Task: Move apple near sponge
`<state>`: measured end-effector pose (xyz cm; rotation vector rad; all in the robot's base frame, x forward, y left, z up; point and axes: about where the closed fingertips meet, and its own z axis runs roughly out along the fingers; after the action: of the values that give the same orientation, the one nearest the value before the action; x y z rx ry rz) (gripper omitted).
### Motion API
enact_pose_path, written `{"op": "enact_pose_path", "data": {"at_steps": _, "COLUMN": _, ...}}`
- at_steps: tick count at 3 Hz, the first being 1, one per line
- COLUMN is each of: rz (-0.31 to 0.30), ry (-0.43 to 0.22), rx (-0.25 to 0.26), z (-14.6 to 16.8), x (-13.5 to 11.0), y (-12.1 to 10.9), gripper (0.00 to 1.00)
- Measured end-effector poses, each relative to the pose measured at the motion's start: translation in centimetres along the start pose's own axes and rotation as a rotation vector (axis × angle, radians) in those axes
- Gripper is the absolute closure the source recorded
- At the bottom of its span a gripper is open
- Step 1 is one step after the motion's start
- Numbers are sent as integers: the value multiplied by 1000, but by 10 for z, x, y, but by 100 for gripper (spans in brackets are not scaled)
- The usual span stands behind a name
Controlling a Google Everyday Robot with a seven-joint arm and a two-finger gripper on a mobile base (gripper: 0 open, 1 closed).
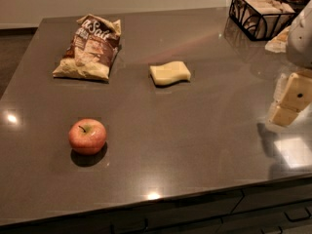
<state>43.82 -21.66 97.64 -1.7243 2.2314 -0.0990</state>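
Note:
The red apple (87, 136) with yellowish patches and a short stem sits on the grey counter (195, 130) at the front left. The pale yellow sponge (169, 73) lies flat near the middle of the counter, well behind and to the right of the apple. My gripper (291, 104), with cream blocky fingers, hangs at the right edge of the view above the counter, far from both the apple and the sponge. It holds nothing.
A brown-and-cream chip bag (90, 48) lies at the back left. A black wire basket (261, 13) with napkins stands at the back right corner. The counter's front edge (161, 199) runs below the apple, with drawers beneath.

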Motion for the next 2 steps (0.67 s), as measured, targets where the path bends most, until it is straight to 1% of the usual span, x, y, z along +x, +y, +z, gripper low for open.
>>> {"op": "enact_pose_path", "data": {"at_steps": 1, "rz": 0, "ry": 0, "rx": 0, "z": 0, "x": 0, "y": 0, "gripper": 0}}
{"op": "enact_pose_path", "data": {"at_steps": 2, "rz": -4, "ry": -6, "rx": -6, "z": -1, "x": -7, "y": 0, "gripper": 0}}
